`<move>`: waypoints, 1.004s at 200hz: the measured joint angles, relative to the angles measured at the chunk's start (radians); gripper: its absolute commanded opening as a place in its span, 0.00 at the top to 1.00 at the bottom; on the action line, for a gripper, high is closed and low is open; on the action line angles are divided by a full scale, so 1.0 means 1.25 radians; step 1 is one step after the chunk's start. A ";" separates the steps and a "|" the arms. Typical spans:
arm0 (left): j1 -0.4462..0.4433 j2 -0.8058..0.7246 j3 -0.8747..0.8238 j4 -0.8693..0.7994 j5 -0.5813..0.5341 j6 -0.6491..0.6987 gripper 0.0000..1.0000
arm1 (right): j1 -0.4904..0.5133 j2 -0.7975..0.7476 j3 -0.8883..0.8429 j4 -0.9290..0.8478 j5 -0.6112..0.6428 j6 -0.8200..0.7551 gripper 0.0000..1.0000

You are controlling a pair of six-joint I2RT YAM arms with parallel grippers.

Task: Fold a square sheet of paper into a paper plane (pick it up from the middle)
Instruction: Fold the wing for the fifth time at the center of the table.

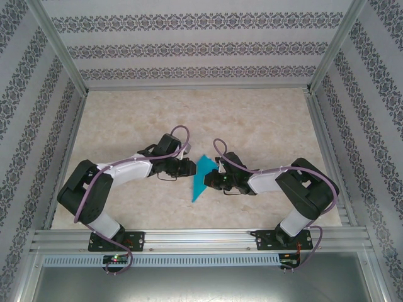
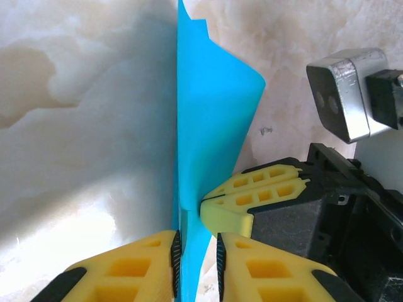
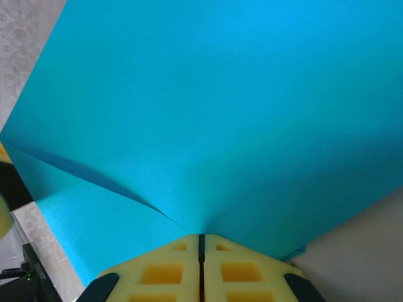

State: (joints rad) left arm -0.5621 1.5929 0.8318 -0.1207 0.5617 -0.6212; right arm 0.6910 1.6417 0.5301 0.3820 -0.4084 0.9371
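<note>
Left wrist view, nearest first: left fingers [image 2: 135,267] stand slightly parted, with a narrow slot between the pads. The sheet of paper [image 2: 214,126] runs edge-on through that slot. It lies against one pad with a sliver of gap to the other, so it is not clamped here.

Just beyond, the right fingers [image 2: 252,198] come in from the side. They are pressed together, pinching the same sheet low on its flap. Past them the teal flap stands upright, its top corner curled over. Cannot tell whether its lower edge touches the counter [image 2: 75,94]. Behind the right fingers sit the arm's black body and a silver wrist camera [image 2: 346,94].

Right wrist view: the yellow pads are closed to a hairline seam with the sheet caught in it. Teal spreads ahead with one crease running off to the left, and it hides most of the counter.

Top view: both arms reach inward from the near rail [image 1: 201,238] and meet mid-counter. The sheet is between them, a narrow creased shape with its point toward the near edge. A lilac cable [image 1: 182,132] loops over each wrist. Farthest back is a patterned wall [image 1: 201,50]
</note>
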 measured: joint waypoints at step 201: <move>-0.048 0.059 0.022 0.010 0.019 -0.018 0.95 | -0.005 0.002 -0.036 0.081 -0.007 0.027 0.93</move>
State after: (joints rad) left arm -0.6220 1.6665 0.8593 -0.1081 0.5858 -0.6434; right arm 0.6846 1.6436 0.4854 0.4839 -0.4175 0.9710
